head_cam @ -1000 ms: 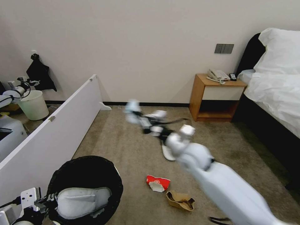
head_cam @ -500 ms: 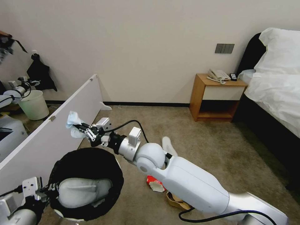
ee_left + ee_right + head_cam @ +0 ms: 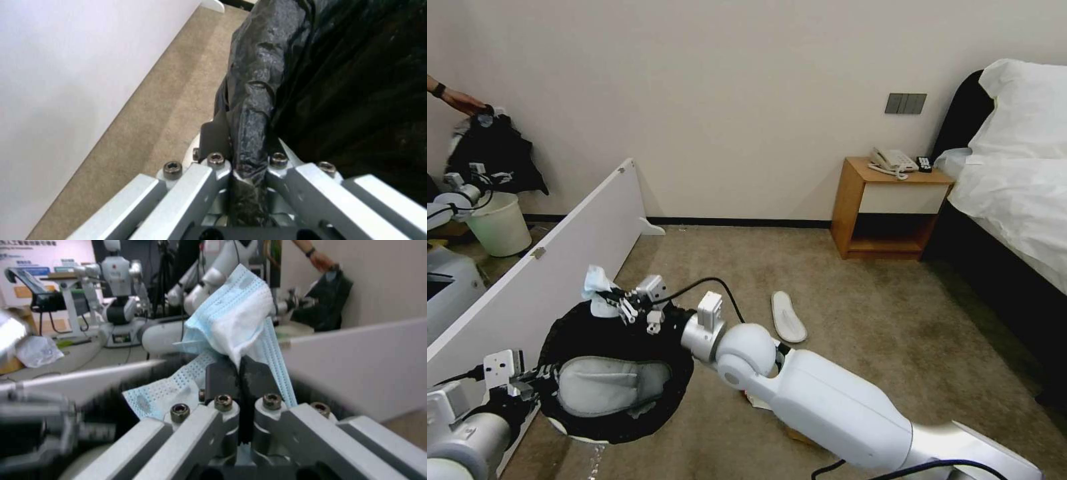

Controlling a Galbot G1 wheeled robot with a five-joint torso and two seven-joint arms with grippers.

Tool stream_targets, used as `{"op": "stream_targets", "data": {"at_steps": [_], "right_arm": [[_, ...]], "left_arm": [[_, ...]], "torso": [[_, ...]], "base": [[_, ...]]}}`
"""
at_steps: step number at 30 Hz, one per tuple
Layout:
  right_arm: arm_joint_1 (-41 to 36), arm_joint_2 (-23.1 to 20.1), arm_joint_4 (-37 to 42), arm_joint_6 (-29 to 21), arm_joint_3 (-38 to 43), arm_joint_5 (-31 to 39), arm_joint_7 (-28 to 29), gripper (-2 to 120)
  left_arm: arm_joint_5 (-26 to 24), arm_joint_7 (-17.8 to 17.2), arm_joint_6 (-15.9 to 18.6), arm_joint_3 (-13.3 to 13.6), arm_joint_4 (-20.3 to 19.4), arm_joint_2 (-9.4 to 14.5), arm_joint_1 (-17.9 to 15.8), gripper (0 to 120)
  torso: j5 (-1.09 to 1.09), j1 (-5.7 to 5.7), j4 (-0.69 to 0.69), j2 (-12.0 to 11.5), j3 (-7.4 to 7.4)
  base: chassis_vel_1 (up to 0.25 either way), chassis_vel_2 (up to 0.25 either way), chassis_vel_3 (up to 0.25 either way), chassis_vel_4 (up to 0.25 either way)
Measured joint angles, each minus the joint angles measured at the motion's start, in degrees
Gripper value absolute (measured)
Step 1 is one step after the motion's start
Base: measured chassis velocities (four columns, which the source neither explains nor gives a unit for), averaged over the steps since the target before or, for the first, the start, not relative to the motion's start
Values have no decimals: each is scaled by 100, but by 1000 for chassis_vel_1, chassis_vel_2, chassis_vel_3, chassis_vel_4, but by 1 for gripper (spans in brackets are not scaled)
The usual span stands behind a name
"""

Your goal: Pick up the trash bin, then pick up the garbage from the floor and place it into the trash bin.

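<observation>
My right gripper pinches a crumpled blue face mask over the trash bin rim. Left gripper clamps the bin's bag-covered edge; 1 slipper inside.

Hidden and cut-off parts
Right arm covers the floor litter below it; only a scrap edge shows. Trash bin body hidden under its bag; left hand grip blocked there. Bed cut by the frame edge. Right wrist foreground blurred.
</observation>
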Motion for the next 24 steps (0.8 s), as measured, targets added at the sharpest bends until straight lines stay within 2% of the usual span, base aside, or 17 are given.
{"op": "stream_targets", "data": {"at_steps": [6,8,9,11,12,14,15,17,21,24], "right_arm": [[-202,-70,43,-33,-95,-79,108,14],[-261,-104,92,-61,-160,-76,142,25],[-261,-104,92,-61,-160,-76,142,25],[-321,-128,106,-73,-220,-86,164,39],[-321,-128,106,-73,-220,-86,164,39],[-357,-141,103,-79,-225,-105,193,49],[-357,-141,103,-79,-225,-105,193,49],[-361,-164,115,-84,-229,-105,208,61],[-365,-184,143,-87,-242,-103,212,68],[-388,-203,180,-87,-246,-101,217,86]], "left_arm": [[-22,-18,15,-6,-17,-4,18,2],[-22,-23,17,-7,-29,-19,21,2],[-22,-23,17,-7,-29,-19,21,2],[-22,-34,21,7,-65,-50,24,2],[-22,-34,21,7,-65,-50,24,2],[-7,-37,24,12,-97,-86,57,2],[-7,-37,24,12,-97,-86,57,2],[22,-40,26,20,-110,-112,90,2],[41,-41,28,32,-130,-131,110,2],[72,-49,32,41,-170,-150,140,2]], "torso": [[0,0,0,0,0],[0,-1,0,0,0],[0,-1,0,0,0],[0,0,0,0,0],[0,0,0,0,0],[0,0,0,0,0],[0,0,0,0,0],[0,0,0,0,0],[0,0,0,0,0],[0,-1,0,0,0]], "base": [[0,0,0,0],[0,0,0,0],[0,0,0,0],[0,0,0,0],[0,0,0,0],[0,0,0,0],[0,0,0,0],[0,0,0,0],[0,0,0,0],[0,0,0,0]]}}
